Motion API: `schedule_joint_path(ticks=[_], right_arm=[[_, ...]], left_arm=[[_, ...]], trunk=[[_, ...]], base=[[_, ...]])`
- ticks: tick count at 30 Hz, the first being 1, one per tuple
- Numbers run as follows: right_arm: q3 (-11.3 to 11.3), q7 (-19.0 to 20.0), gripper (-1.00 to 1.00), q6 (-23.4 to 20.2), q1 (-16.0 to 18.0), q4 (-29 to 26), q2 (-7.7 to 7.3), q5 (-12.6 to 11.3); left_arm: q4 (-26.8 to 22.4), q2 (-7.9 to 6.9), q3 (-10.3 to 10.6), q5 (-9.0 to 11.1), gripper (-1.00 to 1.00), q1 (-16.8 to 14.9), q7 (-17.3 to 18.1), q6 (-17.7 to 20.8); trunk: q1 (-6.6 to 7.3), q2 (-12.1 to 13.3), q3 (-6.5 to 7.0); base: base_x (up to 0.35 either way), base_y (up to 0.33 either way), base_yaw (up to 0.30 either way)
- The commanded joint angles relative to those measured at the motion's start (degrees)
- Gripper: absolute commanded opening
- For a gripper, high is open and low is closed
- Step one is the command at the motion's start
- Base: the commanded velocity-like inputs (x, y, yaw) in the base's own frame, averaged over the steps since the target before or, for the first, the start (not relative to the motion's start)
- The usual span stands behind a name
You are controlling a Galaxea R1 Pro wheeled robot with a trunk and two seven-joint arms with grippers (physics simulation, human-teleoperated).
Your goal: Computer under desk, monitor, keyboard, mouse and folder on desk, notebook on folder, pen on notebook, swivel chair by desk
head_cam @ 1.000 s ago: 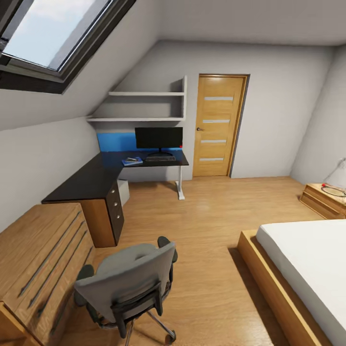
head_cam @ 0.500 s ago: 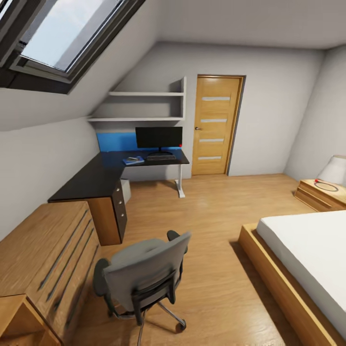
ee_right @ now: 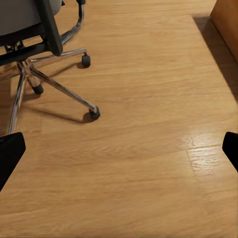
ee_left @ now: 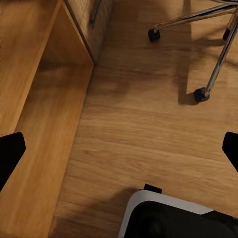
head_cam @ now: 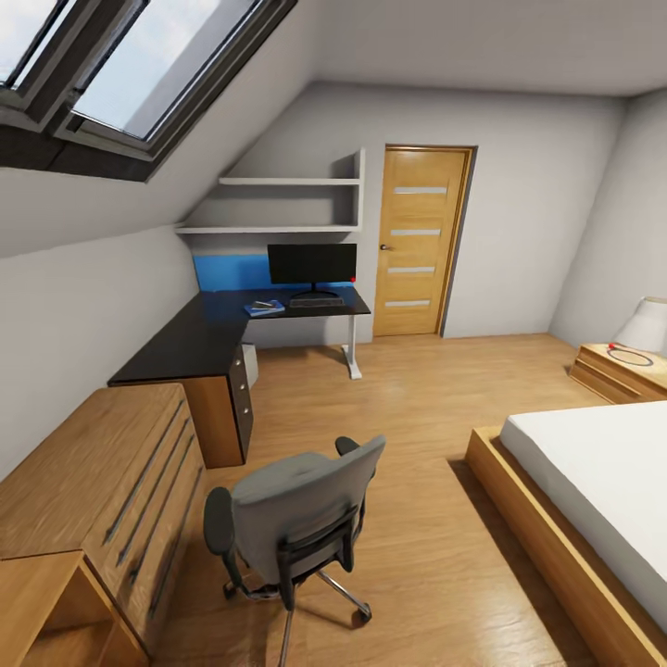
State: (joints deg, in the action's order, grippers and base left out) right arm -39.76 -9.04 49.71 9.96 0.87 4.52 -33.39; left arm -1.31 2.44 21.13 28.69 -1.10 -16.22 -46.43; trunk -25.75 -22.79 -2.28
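My swivel chair [head_cam: 292, 519] stands just in front of me on the wood floor [head_cam: 417, 408], its grey back turned my way, beside the light-wood drawer chest [head_cam: 102, 491] and well apart from the far arm of the desk [head_cam: 199, 338]. On that black surface I can see the monitor [head_cam: 312, 266] upright against the blue back panel, the keyboard [head_cam: 316, 301] just before it, and the blue folder [head_cam: 262, 308] off to one side with something small and pale on top, too small for me to name. A pale box [head_cam: 248, 363] under the surface may be the computer. Judging from this, the step left to me is bringing the chair up to the desk. My left gripper [ee_left: 119, 148] and right gripper [ee_right: 119, 148] both hang wide apart over bare floor, holding nothing, with the chair's castors and metal legs ahead of them. To do it well I would take the back by its top edge or frame, push low and steady so the castors roll rather than tip, steer clear of the chest's corner, and stop short of the drawers.
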Motion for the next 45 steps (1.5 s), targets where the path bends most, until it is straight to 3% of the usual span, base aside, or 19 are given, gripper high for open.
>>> schedule_joint_path(ticks=[1, 34, 45], right_arm=[[-0.5, -0.39, 1.0, 0.13, 0.06, 0.09, 0.04, -0.1], [-0.54, -0.44, 1.0, 0.17, 0.06, 0.09, 0.05, -0.1], [-0.58, -0.43, 1.0, 0.21, 0.06, 0.09, 0.05, -0.1]], left_arm=[[0.01, 0.01, 0.48, 0.2, 1.0, -0.05, -0.36, -0.14], [-0.01, 0.11, 0.45, 0.22, 1.0, -0.05, -0.75, -0.15], [-0.01, 0.11, 0.49, 0.22, 1.0, -0.05, -0.74, -0.12]], trunk=[[-0.03, -0.13, -0.13], [-0.03, -0.13, -0.13], [-2.45, -4.54, -2.11]], base=[[-0.02, 0.023, 0.0], [-0.002, 0.002, 0.0], [0.0, 0.0, 0.0]])
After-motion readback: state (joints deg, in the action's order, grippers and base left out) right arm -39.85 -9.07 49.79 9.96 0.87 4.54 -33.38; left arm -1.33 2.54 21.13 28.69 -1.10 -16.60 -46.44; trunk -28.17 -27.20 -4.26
